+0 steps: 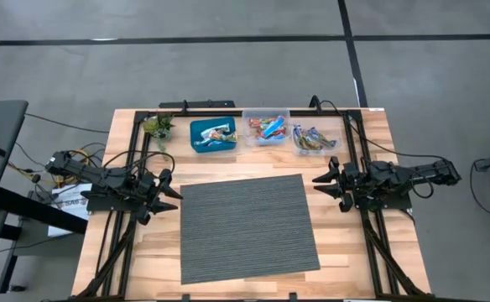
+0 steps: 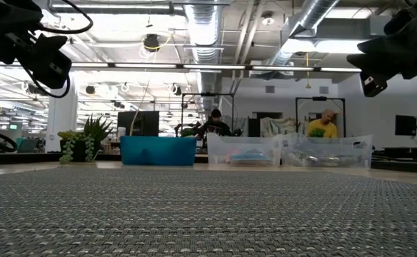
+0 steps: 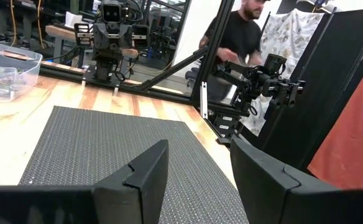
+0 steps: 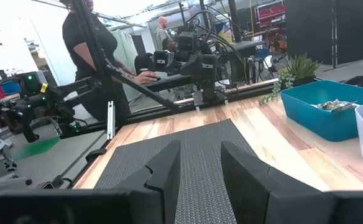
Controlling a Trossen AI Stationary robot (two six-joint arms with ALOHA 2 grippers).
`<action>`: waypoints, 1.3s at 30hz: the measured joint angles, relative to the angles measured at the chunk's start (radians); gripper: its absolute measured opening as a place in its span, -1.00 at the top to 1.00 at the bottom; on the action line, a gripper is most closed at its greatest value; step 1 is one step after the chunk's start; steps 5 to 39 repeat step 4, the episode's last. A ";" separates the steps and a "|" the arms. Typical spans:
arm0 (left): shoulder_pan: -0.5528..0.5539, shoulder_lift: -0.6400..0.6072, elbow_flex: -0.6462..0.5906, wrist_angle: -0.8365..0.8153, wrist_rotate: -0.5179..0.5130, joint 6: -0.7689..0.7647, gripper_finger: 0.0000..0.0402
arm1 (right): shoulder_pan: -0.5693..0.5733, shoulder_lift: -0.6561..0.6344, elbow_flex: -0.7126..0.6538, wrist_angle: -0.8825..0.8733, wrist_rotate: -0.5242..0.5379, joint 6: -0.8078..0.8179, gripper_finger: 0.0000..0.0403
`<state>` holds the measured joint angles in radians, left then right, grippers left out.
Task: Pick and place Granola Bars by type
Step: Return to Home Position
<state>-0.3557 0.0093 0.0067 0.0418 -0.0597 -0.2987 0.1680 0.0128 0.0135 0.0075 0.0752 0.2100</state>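
Note:
The granola bars lie in three bins along the table's far edge: a blue bin (image 1: 213, 135) with a few bars (image 1: 219, 132), a clear bin (image 1: 266, 128) holding blue-and-orange bars, and a second clear bin (image 1: 315, 138) with more wrappers. My left gripper (image 1: 171, 186) hovers open at the left edge of the grey mat (image 1: 247, 226). My right gripper (image 1: 322, 180) hovers open at the mat's right edge. Both point level toward the mat, and neither has anything between its fingers.
A small potted plant (image 1: 158, 127) stands left of the blue bin. The grey mat covers the table's middle, with bare wood around it. A person (image 3: 234, 37) stands beyond the table's right end, next to another arm on a stand (image 3: 265, 81).

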 joint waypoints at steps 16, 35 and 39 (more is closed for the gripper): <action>0.000 0.000 0.000 0.000 0.000 0.001 0.18 | 0.000 0.000 0.000 0.000 0.000 0.000 0.47; 0.000 0.000 0.000 0.000 0.000 0.001 0.18 | 0.000 0.000 0.000 0.000 0.000 0.000 0.47; 0.000 0.000 0.000 0.000 0.000 0.001 0.18 | 0.000 0.000 0.000 0.000 0.000 0.000 0.47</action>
